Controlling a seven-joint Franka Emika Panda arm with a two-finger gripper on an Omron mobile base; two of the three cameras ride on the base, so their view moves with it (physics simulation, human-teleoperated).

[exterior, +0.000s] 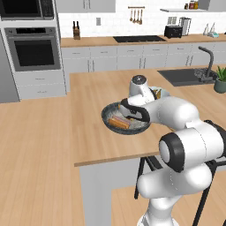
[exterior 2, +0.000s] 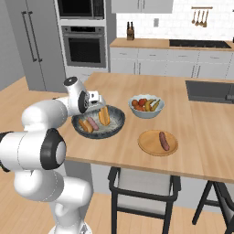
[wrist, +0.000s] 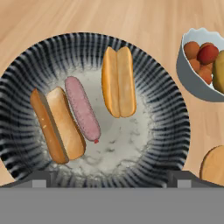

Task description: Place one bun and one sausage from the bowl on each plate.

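The pincer (exterior 2: 101, 106) hangs wide above the bowl (wrist: 170, 109) – the bun (wrist: 118, 81) at its centre looks soft, light – best pinched gently across its middle.

You're seeing the arm (exterior: 176, 145) folding fwd from the base, elbow bent, wrist tipping the hand slantwise down. Gripper (exterior 2: 98, 109) is hanging low w/ jaws standing wide apart, nothing btwn them; fingertips (wrist: 43, 177) are poking up at hand view's bottom.
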